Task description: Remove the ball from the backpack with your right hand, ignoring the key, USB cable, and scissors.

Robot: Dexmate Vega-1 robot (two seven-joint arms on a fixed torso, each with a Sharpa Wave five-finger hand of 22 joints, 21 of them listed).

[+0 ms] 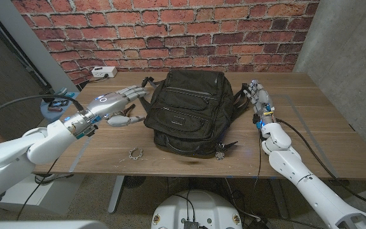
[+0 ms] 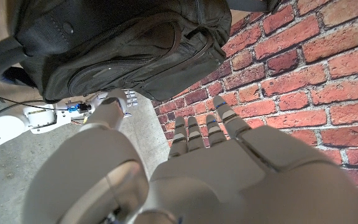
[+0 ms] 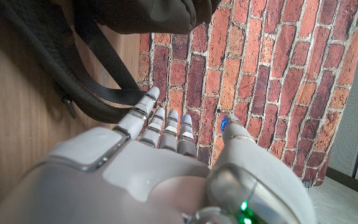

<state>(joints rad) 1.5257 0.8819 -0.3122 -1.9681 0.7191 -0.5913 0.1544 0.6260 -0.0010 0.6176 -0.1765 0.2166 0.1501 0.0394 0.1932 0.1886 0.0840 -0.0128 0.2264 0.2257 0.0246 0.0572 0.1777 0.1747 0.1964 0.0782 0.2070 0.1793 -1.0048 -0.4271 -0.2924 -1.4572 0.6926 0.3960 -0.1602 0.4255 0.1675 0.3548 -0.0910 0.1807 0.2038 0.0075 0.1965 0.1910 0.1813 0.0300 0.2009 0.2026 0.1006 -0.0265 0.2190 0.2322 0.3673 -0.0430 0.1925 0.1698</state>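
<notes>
Task not yet started, judging by the layout. The backpack (image 1: 189,113) lies in the middle of the wooden table (image 1: 316,127), black, its zips looking closed in the head view — no opening visible. The ball cannot be seen; presumably it is inside the backpack, but the pictures do not confirm this.

Right hand (image 1: 259,102) stands just beside the backpack's right side, near a strap (image 3: 104,87), fingers straight and lightly apart, holding nothing. The right wrist view confirms this: fingers reach toward the brick wall (image 1: 170,32), nothing between them.

Left hand (image 1: 116,105) hovers at the backpack's left side, fingers spread, holding nothing. A dark object (image 1: 129,118) lies on the table just under it — possibly the scissors, too small to tell.

Other items: a small metal ring-like piece (image 1: 135,153) on the table in front of the backpack, and a small dark fitting (image 1: 221,152) at its front right corner. A white power strip (image 1: 103,72) sits at the back left.

Left to do: open the backpack, find the ball, lift it out with the right hand.

Writing: none readable.
</notes>
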